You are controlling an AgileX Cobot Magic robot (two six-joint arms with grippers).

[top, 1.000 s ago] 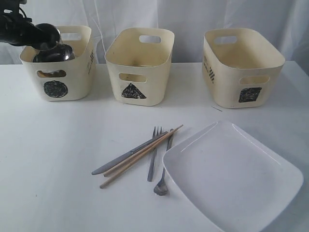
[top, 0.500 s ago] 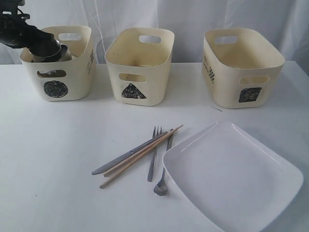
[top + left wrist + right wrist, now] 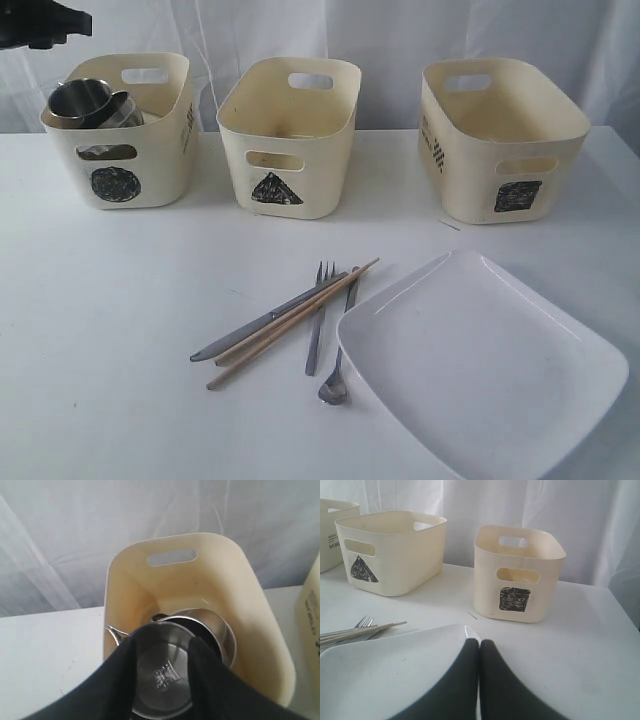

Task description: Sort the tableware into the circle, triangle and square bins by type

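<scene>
Three cream plastic tubs with cut-out handles line the back of the white desk point(image 3: 120, 300): the tub with the black circle mark point(image 3: 160, 150) on the left, the tub with the black triangle mark point(image 3: 320, 150) in the middle, the tub with the black square mark point(image 3: 470, 170) on the right.

Up over the circle tub hangs the left end effector point(image 3: 162, 641), black fingers point(image 3: 117, 680) spread apart, gripping nothing. Right below it, inside that tub, a shiny steel mug point(image 3: 162, 680) leans tilted, mouth toward the wrist camera, and a second round steel vessel point(image 3: 220, 630) sits against it by the tub wall.

Out on the open desk the cutlery lies in a loose crossed heap: a steel knife point(image 3: 225, 340), a pair of wooden chopsticks point(image 3: 245, 358) slanting alongside it, a steel fork point(image 3: 316, 340) with tines toward the tubs, and a steel spoon point(image 3: 333, 390) with its bowl nearest the camera. Just beside them on the right sits the large white square plate point(image 3: 480, 370); whether its edge touches the spoon, I can't tell.

And the right end effector point(image 3: 479, 644) is pinched fully together, nothing between its tips, with the plate's corner just ahead of them.
</scene>
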